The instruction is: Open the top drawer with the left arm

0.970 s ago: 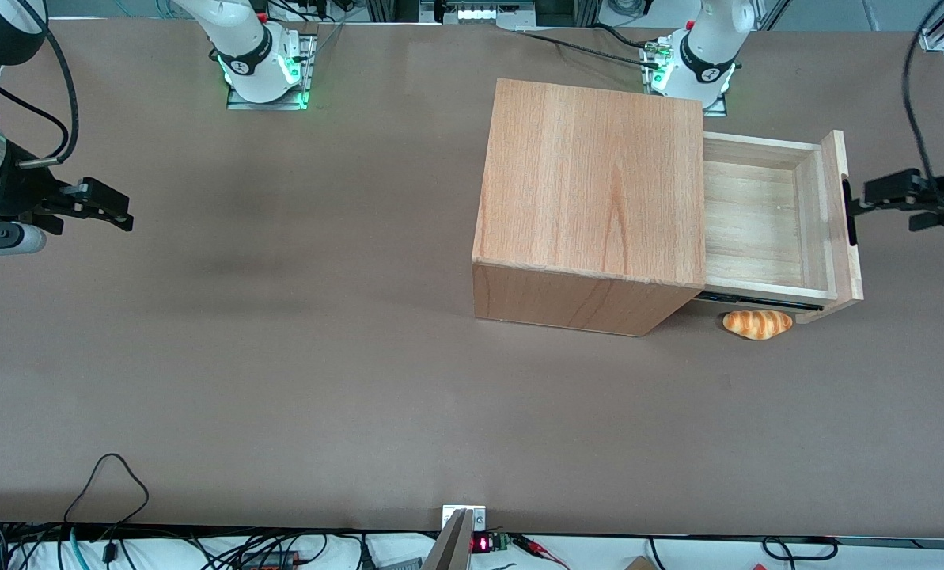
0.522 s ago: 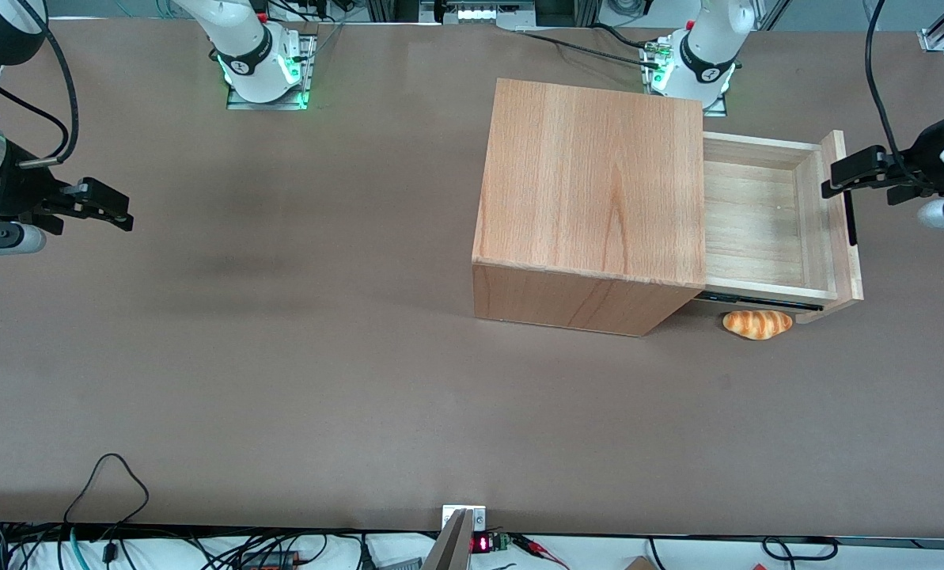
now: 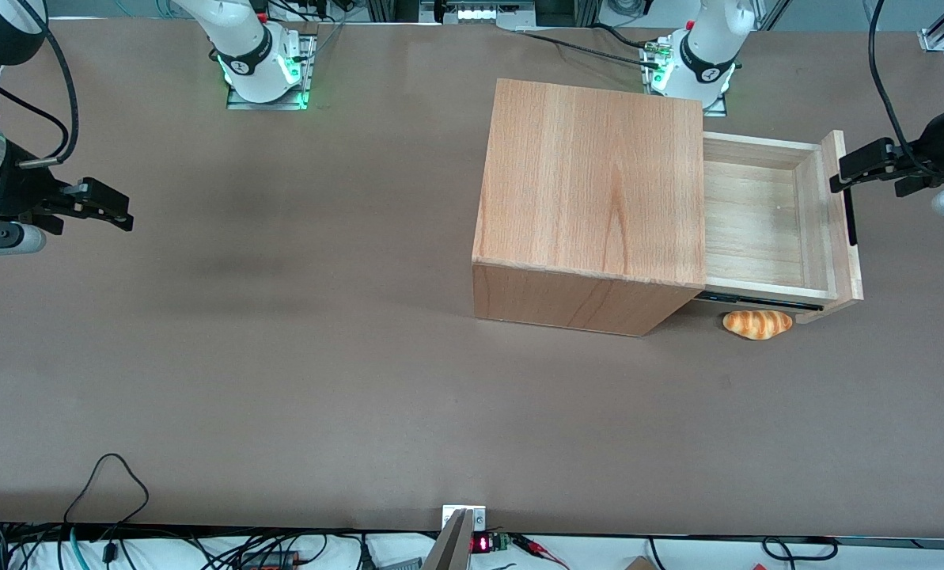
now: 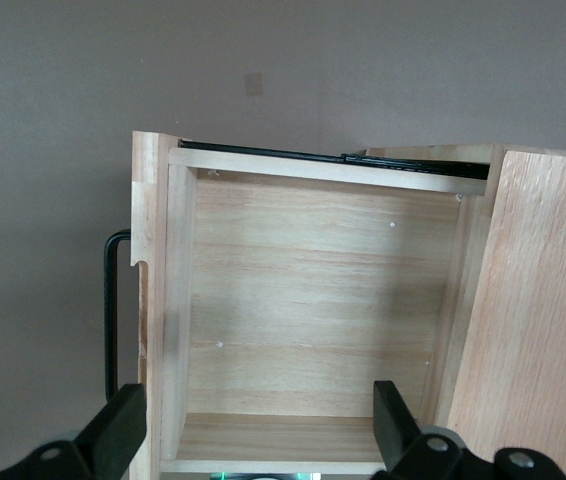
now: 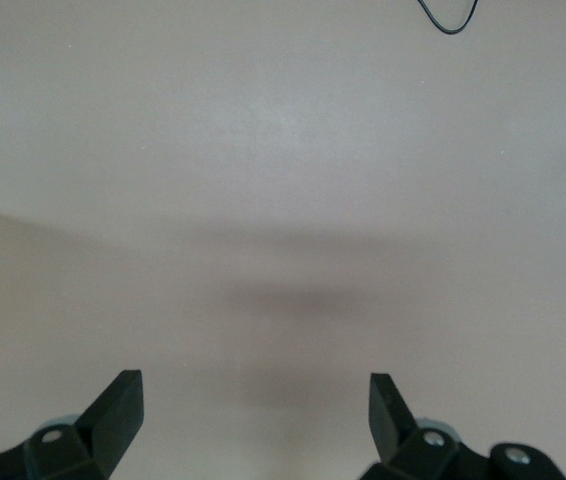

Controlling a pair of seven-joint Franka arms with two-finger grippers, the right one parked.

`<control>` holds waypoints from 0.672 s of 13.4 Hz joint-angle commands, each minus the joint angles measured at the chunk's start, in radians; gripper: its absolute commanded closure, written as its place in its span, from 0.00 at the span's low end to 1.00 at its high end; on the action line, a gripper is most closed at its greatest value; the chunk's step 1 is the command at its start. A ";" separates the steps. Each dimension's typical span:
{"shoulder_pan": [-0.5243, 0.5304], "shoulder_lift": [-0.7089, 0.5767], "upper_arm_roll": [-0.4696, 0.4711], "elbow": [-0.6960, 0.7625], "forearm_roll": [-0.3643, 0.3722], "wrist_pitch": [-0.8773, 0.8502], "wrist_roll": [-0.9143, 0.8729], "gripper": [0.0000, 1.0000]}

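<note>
Shallow light-wood top drawer (image 3: 764, 226) stands open; black two-finger gripper (image 3: 863, 166), fingers spread and empty, has lifted clear of slim black bar handle (image 3: 849, 212); task looks done

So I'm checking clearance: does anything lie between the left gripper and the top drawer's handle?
Nothing: the front view shows the open gripper of the left arm above the top drawer, near its black handle, with no object between.
</note>
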 commanded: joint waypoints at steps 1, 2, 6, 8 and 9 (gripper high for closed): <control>-0.023 -0.024 0.012 -0.029 0.023 0.012 -0.022 0.00; -0.023 -0.024 0.012 -0.029 0.026 0.007 -0.022 0.00; -0.023 -0.029 -0.008 -0.025 0.071 0.007 -0.022 0.00; -0.023 -0.025 -0.008 -0.015 0.072 0.012 -0.022 0.00; -0.023 -0.023 -0.005 -0.013 0.071 0.010 -0.022 0.00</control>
